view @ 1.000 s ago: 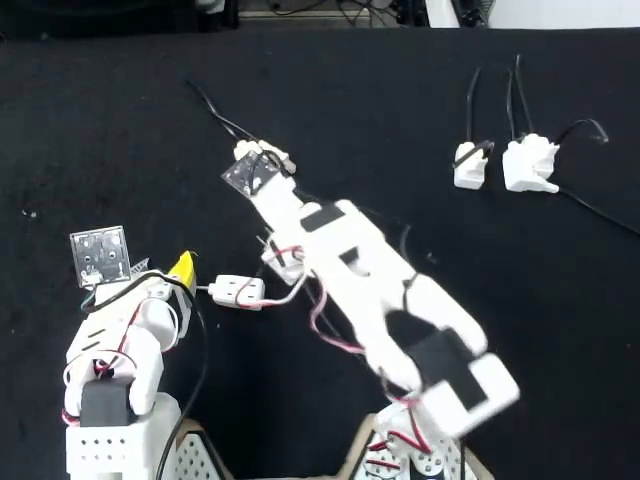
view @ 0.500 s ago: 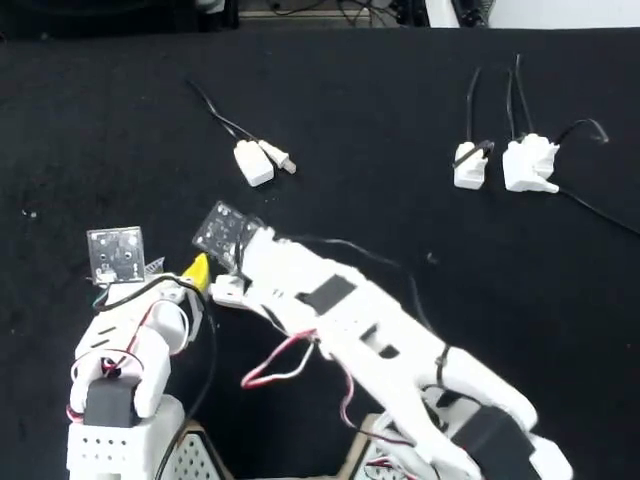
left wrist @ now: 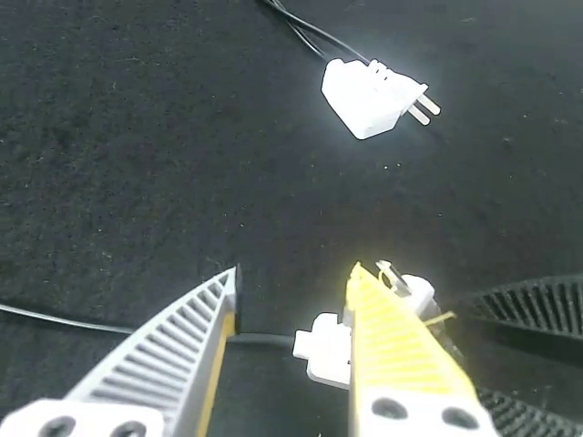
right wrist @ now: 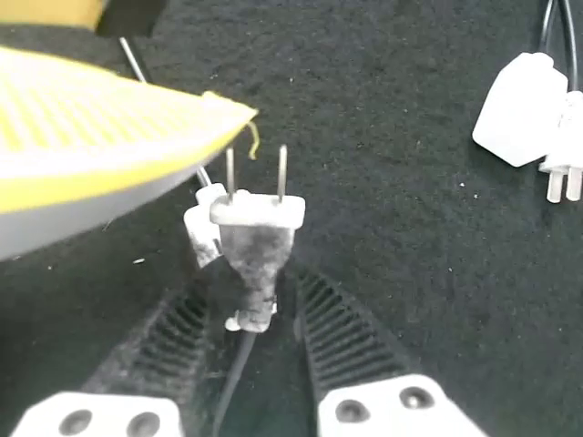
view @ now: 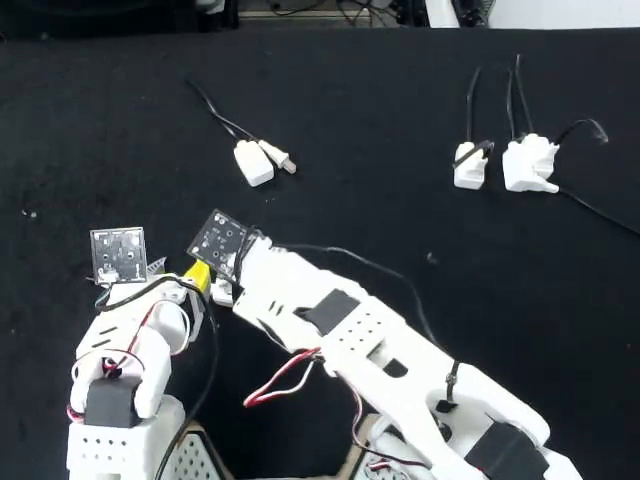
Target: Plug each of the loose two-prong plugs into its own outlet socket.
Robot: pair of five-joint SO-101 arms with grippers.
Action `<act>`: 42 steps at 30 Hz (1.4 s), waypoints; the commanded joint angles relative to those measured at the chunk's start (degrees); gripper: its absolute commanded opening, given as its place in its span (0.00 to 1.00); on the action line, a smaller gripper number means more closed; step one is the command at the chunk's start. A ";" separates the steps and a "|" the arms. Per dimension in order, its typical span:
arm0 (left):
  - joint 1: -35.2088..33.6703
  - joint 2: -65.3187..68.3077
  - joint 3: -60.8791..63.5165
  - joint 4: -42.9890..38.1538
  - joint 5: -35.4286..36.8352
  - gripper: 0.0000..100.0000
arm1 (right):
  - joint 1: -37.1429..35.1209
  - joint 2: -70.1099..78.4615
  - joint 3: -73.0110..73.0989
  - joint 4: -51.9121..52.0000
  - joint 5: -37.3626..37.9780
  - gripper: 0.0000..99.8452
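Observation:
A white two-prong plug (right wrist: 257, 223) on a black cord is held up off the black table in my right gripper, prongs pointing away from my right wrist. My right gripper (right wrist: 250, 287) is shut, its black ribbed fingers (right wrist: 337, 332) flanking the plug's neck. From above, that gripper (view: 225, 282) sits low over the table, right next to my left gripper (view: 176, 272). My left gripper (left wrist: 294, 273) is open, one grey and one yellow finger (left wrist: 401, 350), with the cord crossing between them. The plug (left wrist: 324, 346) shows partly behind the yellow finger.
A white socket block (view: 250, 162) and a second plug (view: 279, 157) lie together farther back, left of centre. Two more white plug pieces (view: 468, 166) (view: 528, 164) with black cords sit at the far right. Square marker plates (view: 118, 254) top both wrists.
My right arm swung back from the far socket block and plug to the near socket block beside my left gripper. The left gripper edged slightly to the right.

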 commanded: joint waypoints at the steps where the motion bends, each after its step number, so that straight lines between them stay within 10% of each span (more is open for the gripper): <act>1: 0.84 -0.26 -1.45 -1.32 0.09 0.21 | -1.85 -2.42 -0.40 -1.49 -0.26 0.01; 42: -4.62 -0.26 -9.27 1.93 1.93 0.21 | -1.58 -10.15 4.97 -2.11 -0.26 0.01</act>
